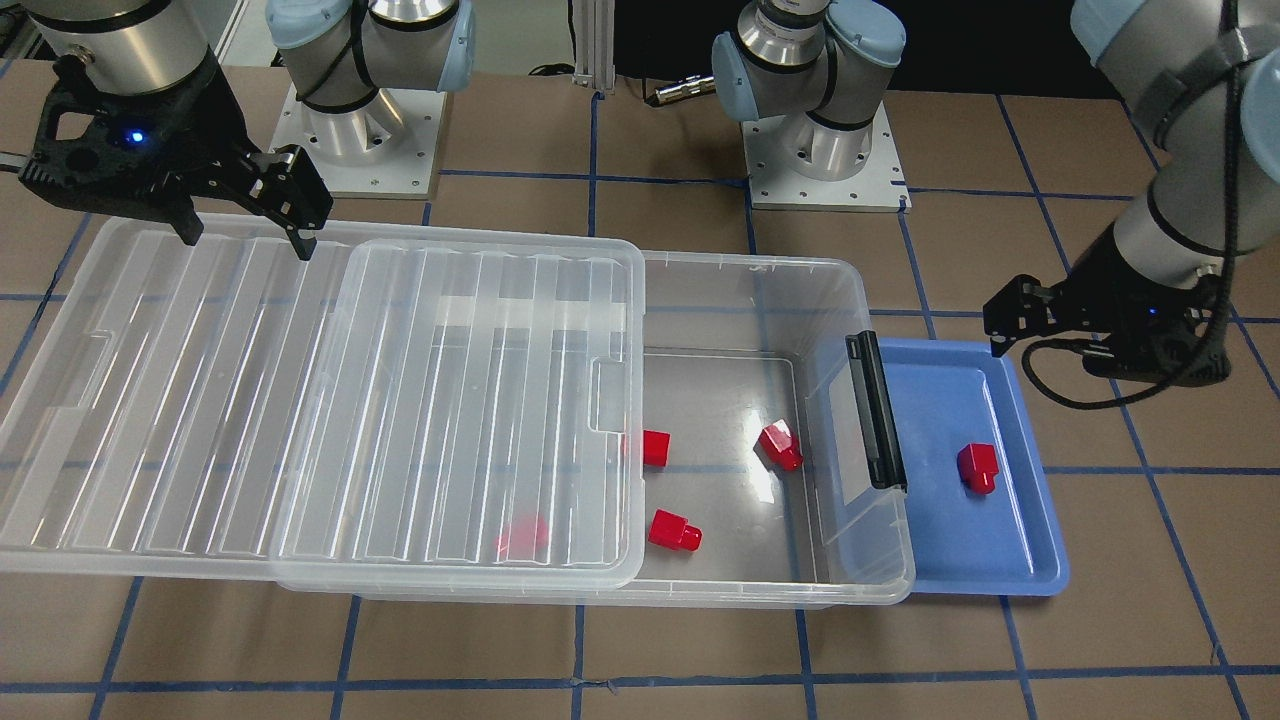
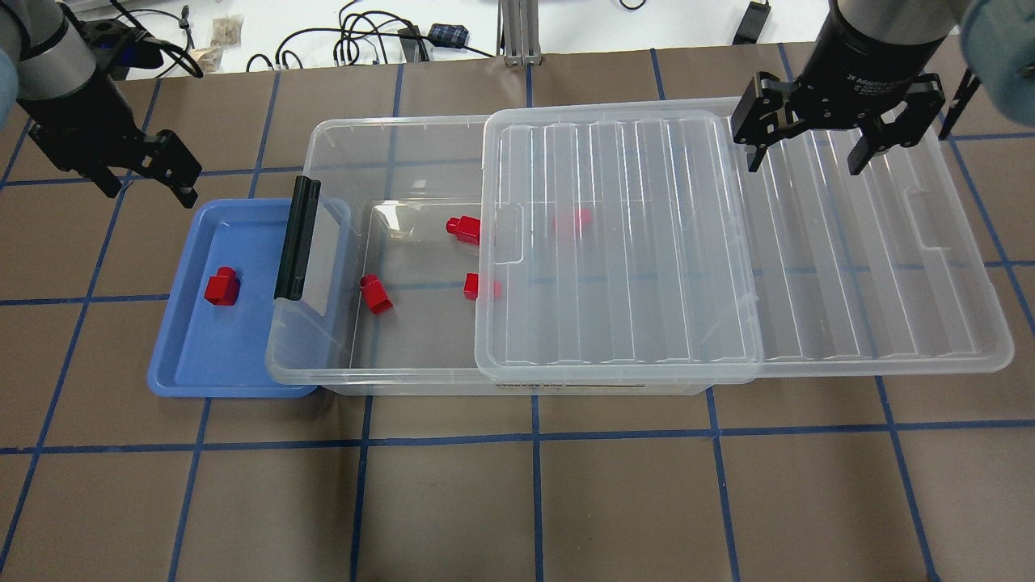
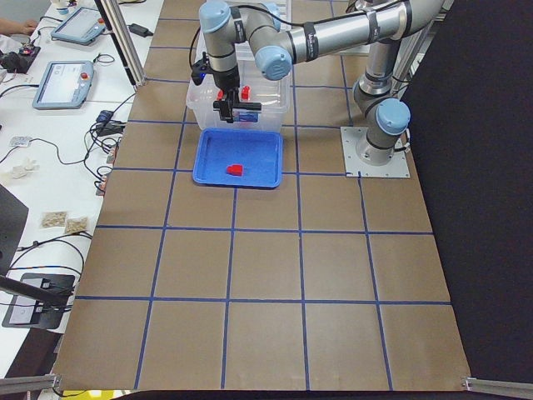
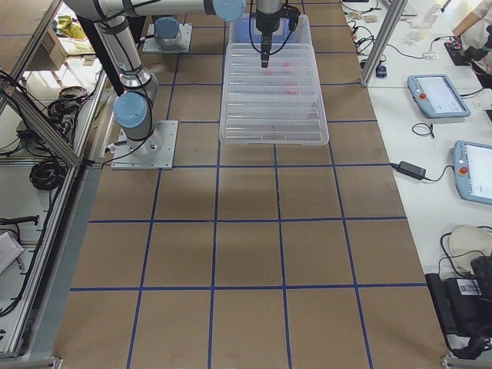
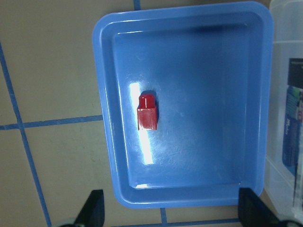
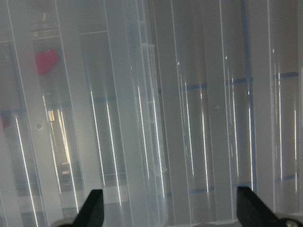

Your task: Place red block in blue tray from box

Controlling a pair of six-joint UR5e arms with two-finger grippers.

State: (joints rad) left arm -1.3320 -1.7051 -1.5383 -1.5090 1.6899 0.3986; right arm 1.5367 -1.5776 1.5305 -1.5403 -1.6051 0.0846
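Red block [image 2: 221,287]: lying inside blue tray [image 2: 182,373], clear of rim.
Box [image 2: 388,133]: just beside tray; lid [image 2: 614,242] slid partway off. Four other red blocks [image 2: 375,293] inside, one blurred under lid.
Left gripper [image 2: 149,187]: jaws spread, empty, near tray's far edge.
Right gripper [image 2: 806,166]: jaws spread, empty, above lid.

No text reads clearly. A thin printed strip [image 2: 568,387] runs along the near wall of the box [image 2: 388,380], its letters too small to make out. White lettering [image 2: 879,78] circles the black collar on the right arm's wrist, too blurred to read. In the left wrist view, a blue-and-white sticker [image 5: 291,124] on the box's end is illegible.
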